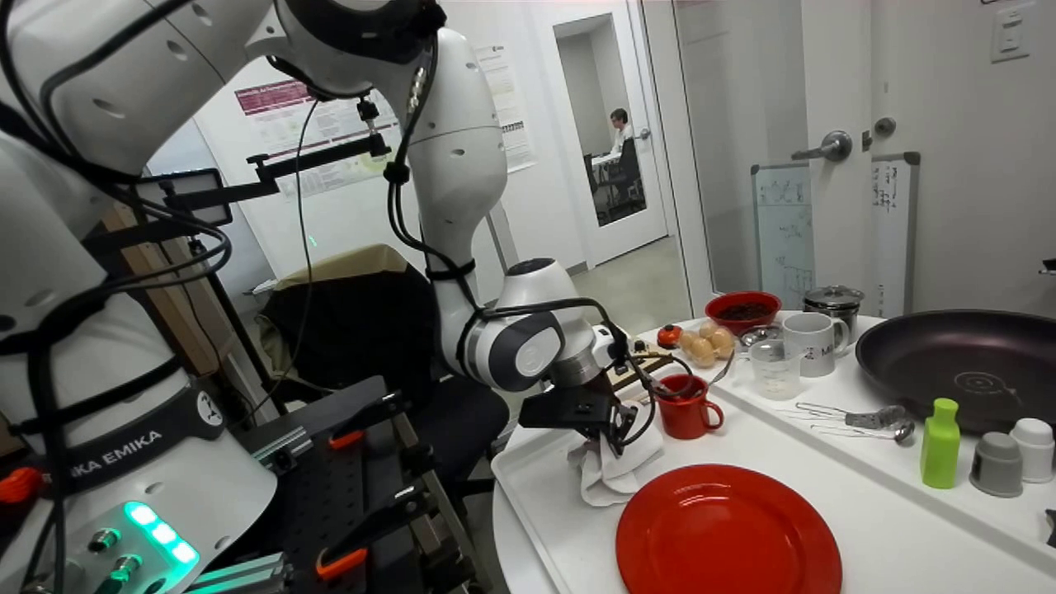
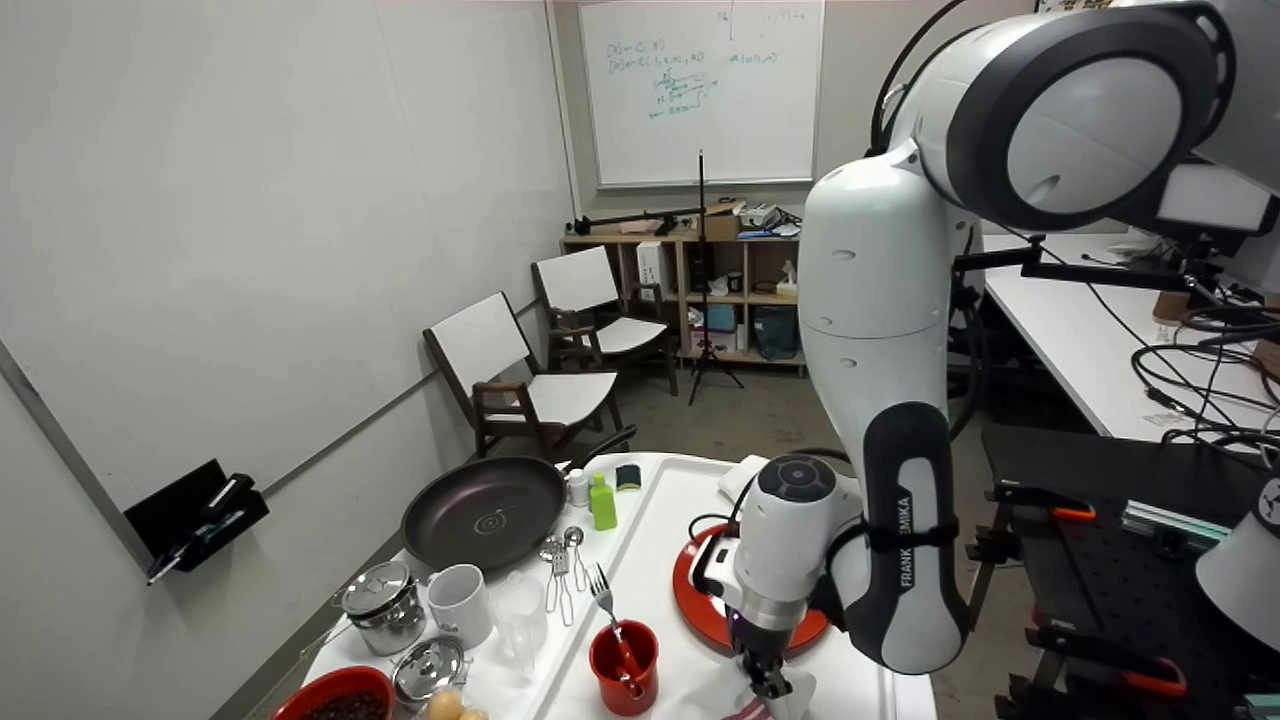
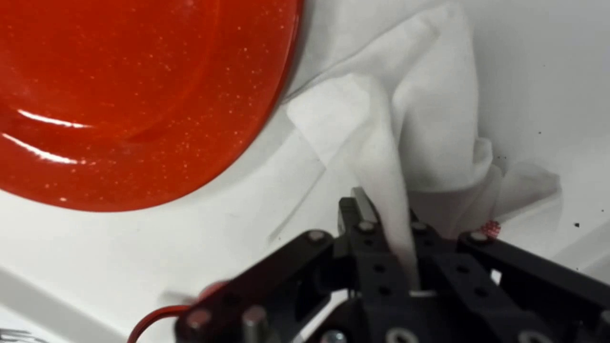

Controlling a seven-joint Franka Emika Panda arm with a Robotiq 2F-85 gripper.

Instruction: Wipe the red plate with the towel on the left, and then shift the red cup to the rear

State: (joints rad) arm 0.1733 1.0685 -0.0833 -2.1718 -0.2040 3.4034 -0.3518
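In the wrist view, the red plate (image 3: 138,95) is cut off above and at left; the red cup (image 3: 171,311), lower left, is mostly hidden behind the fingers (image 3: 380,276). In an exterior view, the towel (image 2: 712,690) is cropped below; the whiteboard writing (image 2: 680,85) cannot be read.

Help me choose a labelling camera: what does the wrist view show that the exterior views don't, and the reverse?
Only the wrist view: dark specks on the white tray, and a fold of the white towel inside the gripper.
Only the exterior views: frying pan, green bottle, fork in the red cup.
Shared: red plate, towel, tray, gripper, and cup, mostly hidden in the wrist view.
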